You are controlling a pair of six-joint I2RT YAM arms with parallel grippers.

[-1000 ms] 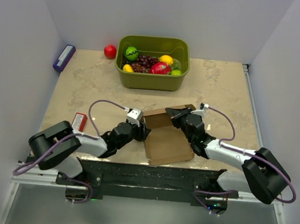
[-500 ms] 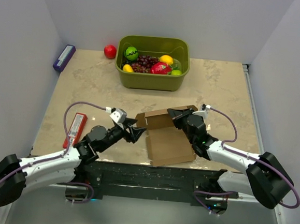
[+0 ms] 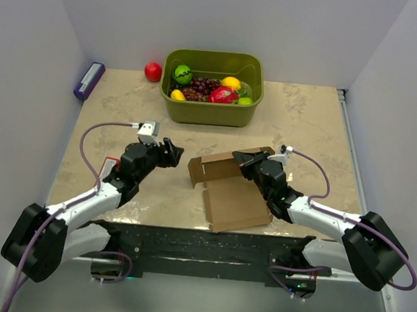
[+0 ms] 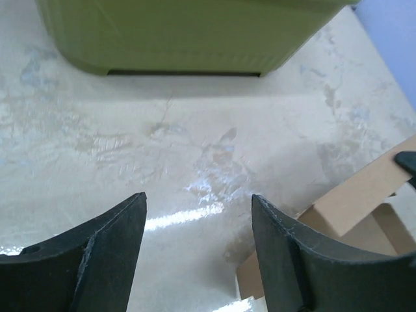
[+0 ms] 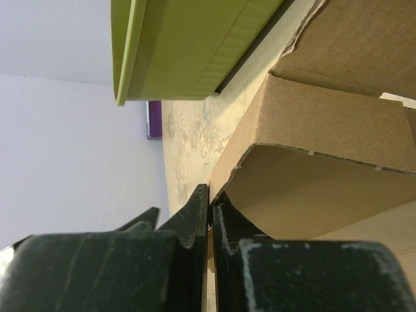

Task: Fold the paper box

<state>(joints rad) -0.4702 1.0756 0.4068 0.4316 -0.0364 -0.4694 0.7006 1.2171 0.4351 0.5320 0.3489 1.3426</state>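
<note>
Light and crease-prone, the paper box point(image 3: 237, 202) seems clamped at its flap edge by the right gripper point(image 3: 243, 159); the left gripper point(image 3: 173, 152) is spread, empty.

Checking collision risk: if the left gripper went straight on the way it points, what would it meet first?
Probably the bare table, with the green tub beyond it; the cardboard box lies off to the right. Tilt is unclear.
</note>
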